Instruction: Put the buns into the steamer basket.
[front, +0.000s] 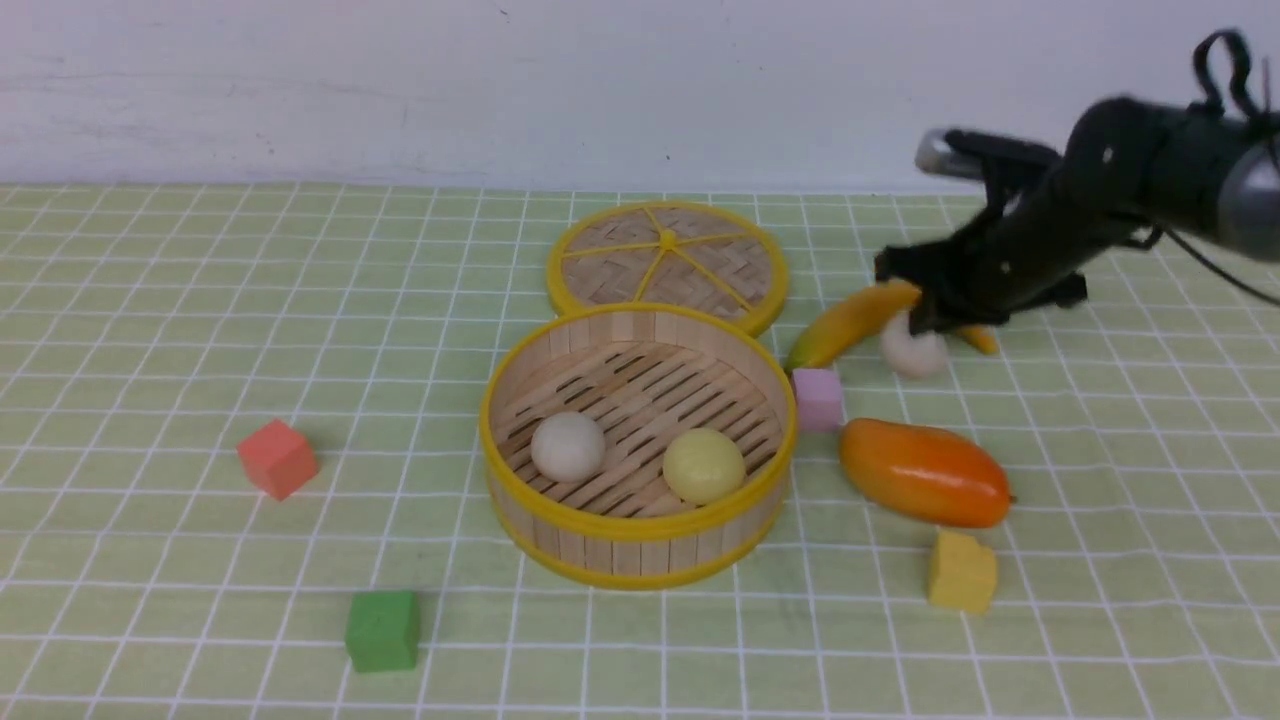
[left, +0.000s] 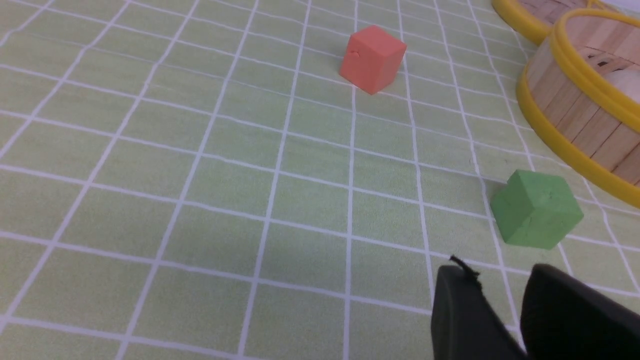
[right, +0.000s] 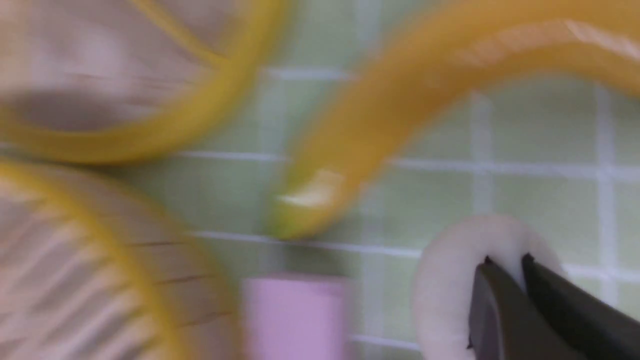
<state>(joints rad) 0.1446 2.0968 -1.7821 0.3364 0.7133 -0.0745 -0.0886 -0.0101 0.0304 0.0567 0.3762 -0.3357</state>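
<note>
The steamer basket (front: 640, 565) stands mid-table with an off-white bun (front: 568, 447) and a pale yellow bun (front: 704, 466) on its slatted floor. A third, off-white bun (front: 915, 352) is to the right of the basket, just in front of the banana. My right gripper (front: 925, 322) holds it up above the cloth. In the right wrist view the gripper (right: 506, 260) pinches into this bun (right: 450, 280), its jaws nearly together. My left gripper (left: 495, 272) shows only in the left wrist view, open and empty over the cloth, near the green cube (left: 535, 207) and the basket wall (left: 575, 115).
The flat woven lid (front: 668, 262) lies behind the basket. A banana (front: 850, 320), pink cube (front: 818, 398), mango (front: 925, 472) and yellow cube (front: 962, 572) crowd the right side. On the left lie a red cube (front: 277, 458) and a green cube (front: 383, 630).
</note>
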